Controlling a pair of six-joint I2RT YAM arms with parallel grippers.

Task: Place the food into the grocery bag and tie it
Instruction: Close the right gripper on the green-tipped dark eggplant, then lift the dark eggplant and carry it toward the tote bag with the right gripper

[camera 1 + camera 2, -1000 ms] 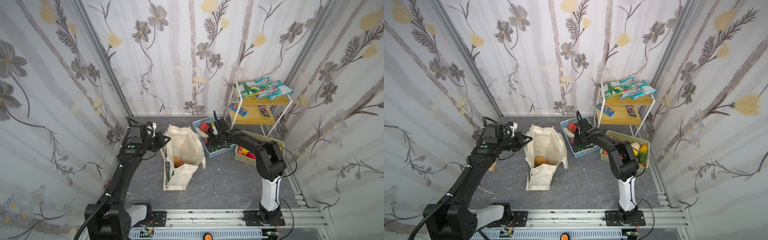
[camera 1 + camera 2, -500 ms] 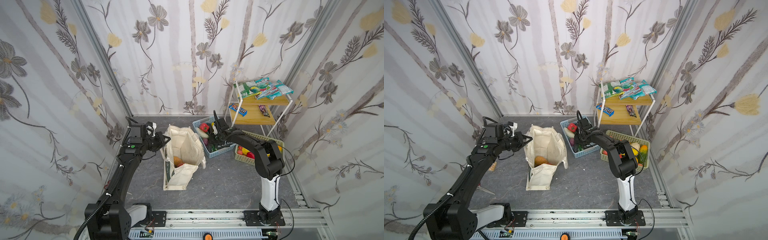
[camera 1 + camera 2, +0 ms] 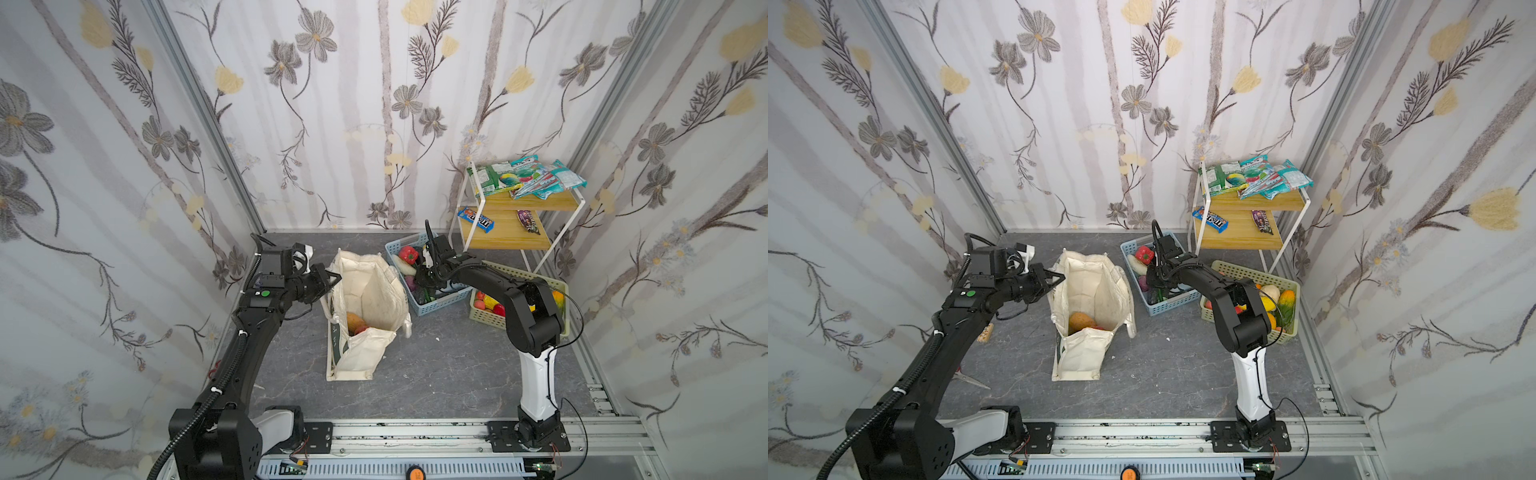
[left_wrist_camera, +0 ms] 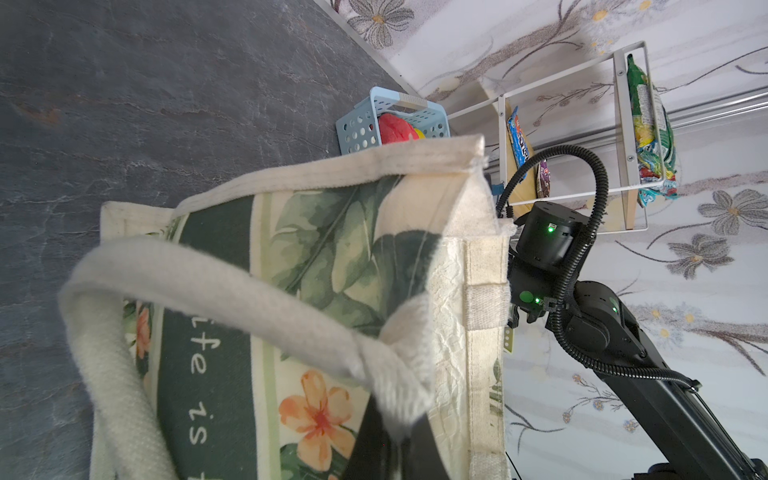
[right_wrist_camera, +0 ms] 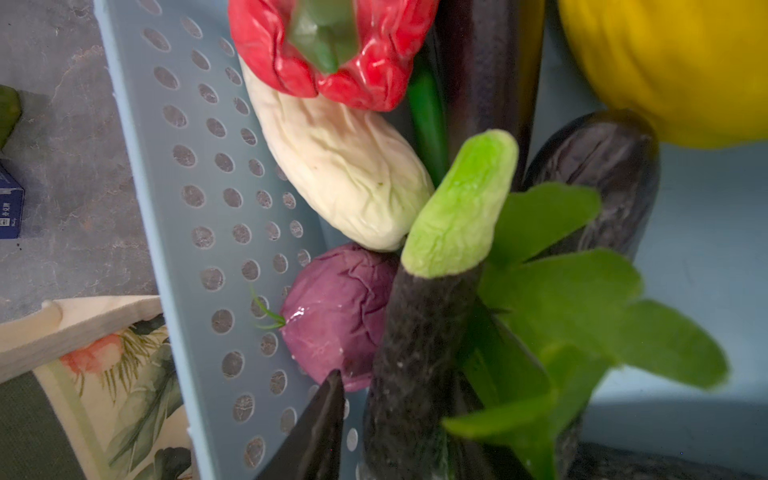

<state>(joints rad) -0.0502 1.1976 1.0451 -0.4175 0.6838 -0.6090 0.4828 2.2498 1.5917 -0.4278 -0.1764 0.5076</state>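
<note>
The grocery bag [image 3: 376, 286] [image 3: 1096, 282] stands open on the dark floor, with a brown toy food [image 3: 354, 321] [image 3: 1081, 322] and a red piece inside. My left gripper [image 3: 332, 276] [image 3: 1059, 276] [image 4: 395, 432] is shut on the bag's cream handle [image 4: 208, 274] at the rim. My right gripper [image 3: 424, 284] [image 3: 1154, 286] [image 5: 407, 399] reaches down into the blue basket [image 5: 174, 216]. It is open around a dark vegetable [image 5: 419, 353] with a green stem. A gap shows beside one finger [image 5: 320, 424]; the other is hidden.
The blue basket [image 3: 438, 302] also holds a red pepper [image 5: 332, 50], a white vegetable [image 5: 340, 174], a purple onion [image 5: 332, 320] and a yellow fruit [image 5: 673, 62]. A pale yellow basket [image 3: 484, 320] of fruit stands right. A shelf [image 3: 511, 239] with snack packets is behind. Scissors [image 3: 967, 379] lie left.
</note>
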